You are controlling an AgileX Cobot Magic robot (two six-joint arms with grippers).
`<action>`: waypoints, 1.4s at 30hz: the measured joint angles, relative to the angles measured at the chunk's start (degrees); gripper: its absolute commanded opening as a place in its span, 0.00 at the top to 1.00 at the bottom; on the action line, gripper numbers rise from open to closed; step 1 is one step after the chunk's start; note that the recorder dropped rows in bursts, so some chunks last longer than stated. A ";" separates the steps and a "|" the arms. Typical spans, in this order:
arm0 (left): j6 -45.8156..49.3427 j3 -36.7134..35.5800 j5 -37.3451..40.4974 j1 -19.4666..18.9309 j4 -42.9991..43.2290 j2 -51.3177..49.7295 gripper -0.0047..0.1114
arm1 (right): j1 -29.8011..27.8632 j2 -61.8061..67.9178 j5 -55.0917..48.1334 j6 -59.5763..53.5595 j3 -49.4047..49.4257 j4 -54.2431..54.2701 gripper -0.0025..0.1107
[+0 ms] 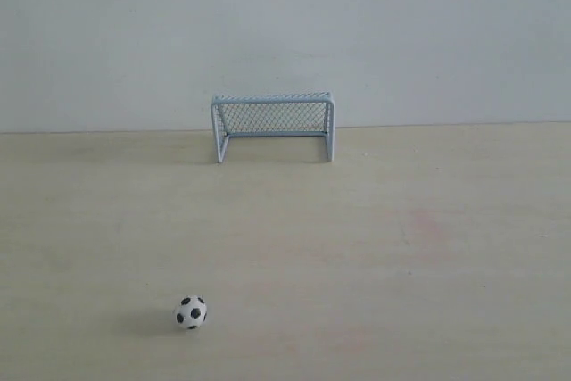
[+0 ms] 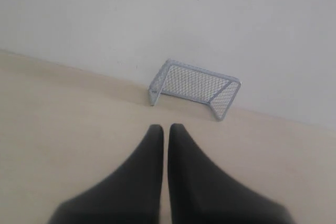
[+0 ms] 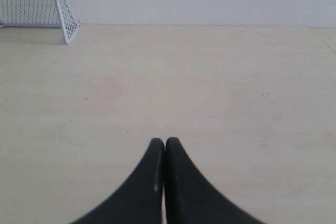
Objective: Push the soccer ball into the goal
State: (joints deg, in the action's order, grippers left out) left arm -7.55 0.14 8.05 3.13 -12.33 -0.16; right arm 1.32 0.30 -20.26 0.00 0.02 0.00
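The soccer ball (image 1: 190, 312), white with black patches, rests on the table near the front, left of the middle. The goal (image 1: 273, 125) stands far back against the wall, its mouth facing forward; it also shows in the left wrist view as the goal (image 2: 195, 85) and partly in the right wrist view as the goal (image 3: 39, 8). Neither arm appears in the exterior view. My left gripper (image 2: 166, 128) is shut with nothing in it, black fingers nearly touching. My right gripper (image 3: 164, 141) is shut and empty too. The ball is out of both wrist views.
A pale wooden table (image 1: 428, 247) runs back to a plain light wall (image 1: 285, 33). A faint pinkish stain (image 1: 426, 225) marks the tabletop right of the middle.
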 measured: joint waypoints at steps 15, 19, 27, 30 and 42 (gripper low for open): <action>16.20 0.00 5.81 0.00 4.01 0.00 0.92 | 0.00 0.00 0.00 0.00 0.00 0.00 0.98; 13.89 0.00 8.27 0.00 4.01 0.00 0.92 | 0.00 0.00 0.00 0.00 0.00 0.00 0.98; 12.20 0.00 8.66 0.00 4.01 0.00 0.92 | 0.00 0.00 0.00 0.00 0.00 0.00 0.98; 12.06 0.00 8.70 0.00 3.53 0.00 0.92 | 0.00 0.00 0.00 0.00 0.00 0.00 0.98; 9.79 0.00 8.84 -1.28 3.32 0.00 0.92 | 0.00 0.00 0.00 0.00 0.00 0.00 0.98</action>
State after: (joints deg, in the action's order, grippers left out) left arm 2.23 0.14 16.89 1.85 -9.01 -0.16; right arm 1.32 0.30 -20.26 0.00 0.02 0.00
